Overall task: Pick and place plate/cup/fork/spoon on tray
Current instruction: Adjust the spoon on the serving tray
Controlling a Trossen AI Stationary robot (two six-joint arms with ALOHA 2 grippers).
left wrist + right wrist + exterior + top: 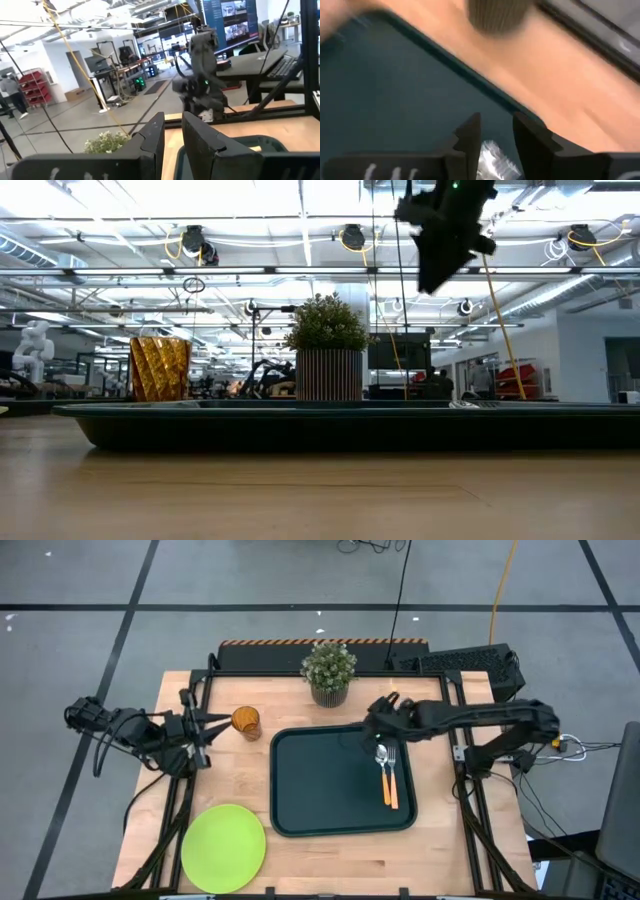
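Spoon & fork on tray; right tool narrow, empty above; next: right tool takes both; left tool, narrow, stays by cup.

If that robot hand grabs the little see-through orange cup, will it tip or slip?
Probably light: the small translucent amber tumbler looks like thin plastic. Its ridged sides may help the grip. Standing upright and narrow on the wooden table, a sideways nudge could tip it.
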